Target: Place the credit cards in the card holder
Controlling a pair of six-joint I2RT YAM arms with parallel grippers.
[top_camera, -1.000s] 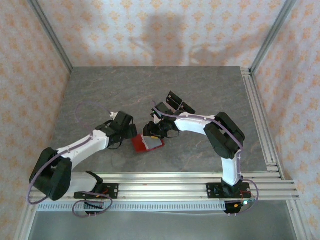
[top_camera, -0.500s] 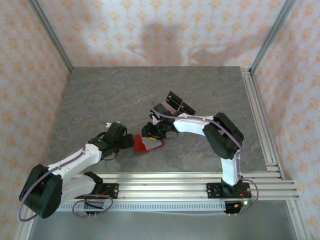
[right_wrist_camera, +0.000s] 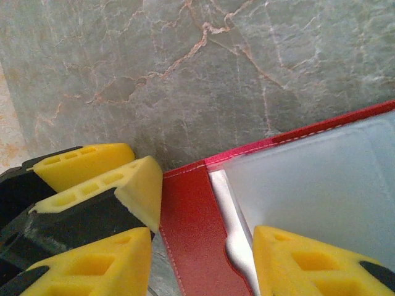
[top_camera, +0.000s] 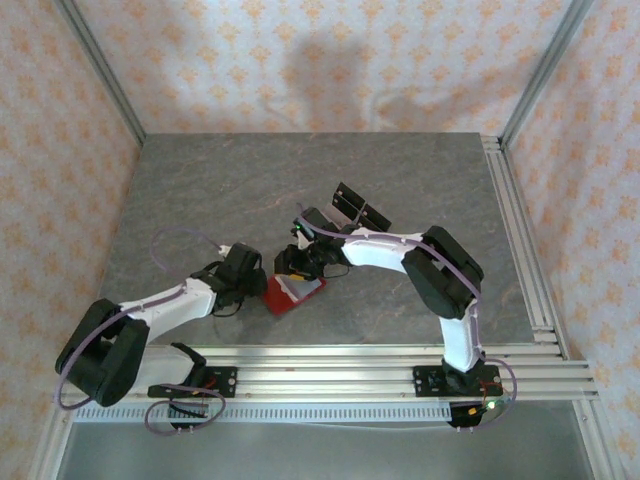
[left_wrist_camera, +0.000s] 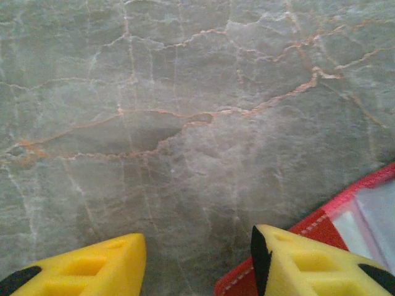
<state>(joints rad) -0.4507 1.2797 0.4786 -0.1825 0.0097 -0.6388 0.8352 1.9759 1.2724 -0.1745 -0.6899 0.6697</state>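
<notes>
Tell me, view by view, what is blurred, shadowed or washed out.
Top external: even light, two soft shadows on the back wall. Left wrist: table veins clear, yellow fingers softer. Right wrist: pale plastic pocket washed out, featureless.

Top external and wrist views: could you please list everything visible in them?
table: one, grey marbled, between patterned walls
card holder: one, red with pale inside, open on the table's near half
plastic pocket: at least one, pale translucent, on the card holder's inside
black items: count unclear, black, farther back than the card holder
rails: several, silver, along the table's near and right edges
arms: two, white and black, bases on the near rails
left end effector: one, yellow fingers apart, at the card holder's edge
right end effector: one, yellow fingers apart, over the card holder
</notes>
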